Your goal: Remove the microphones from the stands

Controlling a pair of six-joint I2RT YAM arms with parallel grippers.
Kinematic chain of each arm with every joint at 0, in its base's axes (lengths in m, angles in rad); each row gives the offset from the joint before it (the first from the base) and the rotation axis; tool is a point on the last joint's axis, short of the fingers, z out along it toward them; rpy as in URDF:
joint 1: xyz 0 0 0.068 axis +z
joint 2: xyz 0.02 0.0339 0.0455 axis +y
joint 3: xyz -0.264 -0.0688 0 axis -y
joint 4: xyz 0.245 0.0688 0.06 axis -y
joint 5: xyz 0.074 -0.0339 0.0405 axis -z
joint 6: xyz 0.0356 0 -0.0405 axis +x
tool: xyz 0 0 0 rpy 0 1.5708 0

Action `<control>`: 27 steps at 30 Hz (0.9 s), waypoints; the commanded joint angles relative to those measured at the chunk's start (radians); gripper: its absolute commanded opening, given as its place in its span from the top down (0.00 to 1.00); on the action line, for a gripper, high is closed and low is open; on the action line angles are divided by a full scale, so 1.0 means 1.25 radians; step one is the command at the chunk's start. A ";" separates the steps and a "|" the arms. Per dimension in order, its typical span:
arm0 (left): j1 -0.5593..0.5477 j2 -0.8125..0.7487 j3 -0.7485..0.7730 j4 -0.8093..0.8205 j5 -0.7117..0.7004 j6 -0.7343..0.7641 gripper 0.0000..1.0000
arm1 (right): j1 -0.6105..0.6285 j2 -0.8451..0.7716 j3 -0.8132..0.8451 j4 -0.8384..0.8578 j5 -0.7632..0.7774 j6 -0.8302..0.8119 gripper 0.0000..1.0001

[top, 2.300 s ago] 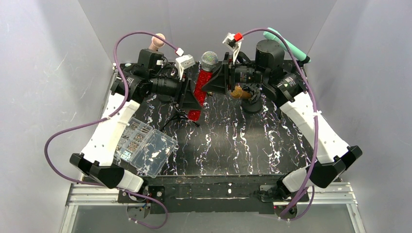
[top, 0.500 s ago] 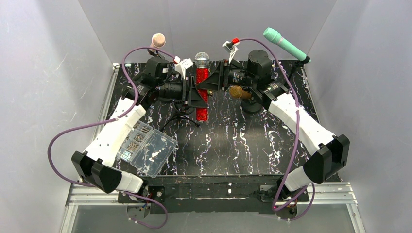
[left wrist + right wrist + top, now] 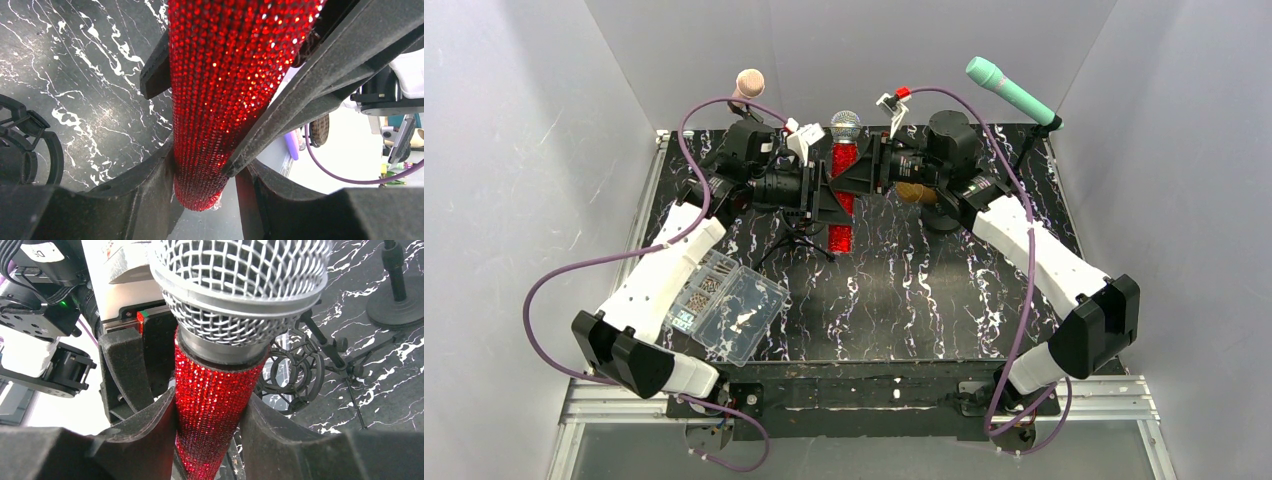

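Microphone [image 3: 842, 178], red and glittered, stands upright in the air over the back of the table [image 3: 924, 300], clear of the stand [image 3: 796, 240] beside it, whose ring mount [image 3: 292, 372] looks empty. The left gripper [image 3: 200, 167] is clamped on its tapered lower end. The right gripper [image 3: 210, 412] pinches the body just under the mesh head. With two grips on one rigid thing, I judge both arms should move as one, or one should let go first, lest the glittered surface slip.
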 commanded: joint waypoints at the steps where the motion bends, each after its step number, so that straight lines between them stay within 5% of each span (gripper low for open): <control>1: -0.001 -0.034 -0.015 0.000 0.031 0.001 1.00 | 0.003 -0.007 0.016 0.026 -0.002 -0.038 0.86; 3: -0.001 -0.035 -0.019 -0.007 0.026 0.008 0.85 | 0.003 -0.016 0.028 0.002 0.009 -0.063 0.97; 10: 0.011 -0.044 0.040 -0.115 -0.027 0.089 0.03 | 0.002 -0.102 0.051 -0.161 0.074 -0.257 0.99; 22: 0.050 -0.053 0.172 -0.213 -0.065 0.171 0.02 | -0.070 -0.350 -0.123 -0.424 -0.020 -0.553 0.99; 27: 0.065 -0.065 0.173 -0.225 -0.073 0.194 0.02 | -0.161 -0.481 -0.217 -0.477 0.066 -0.571 0.99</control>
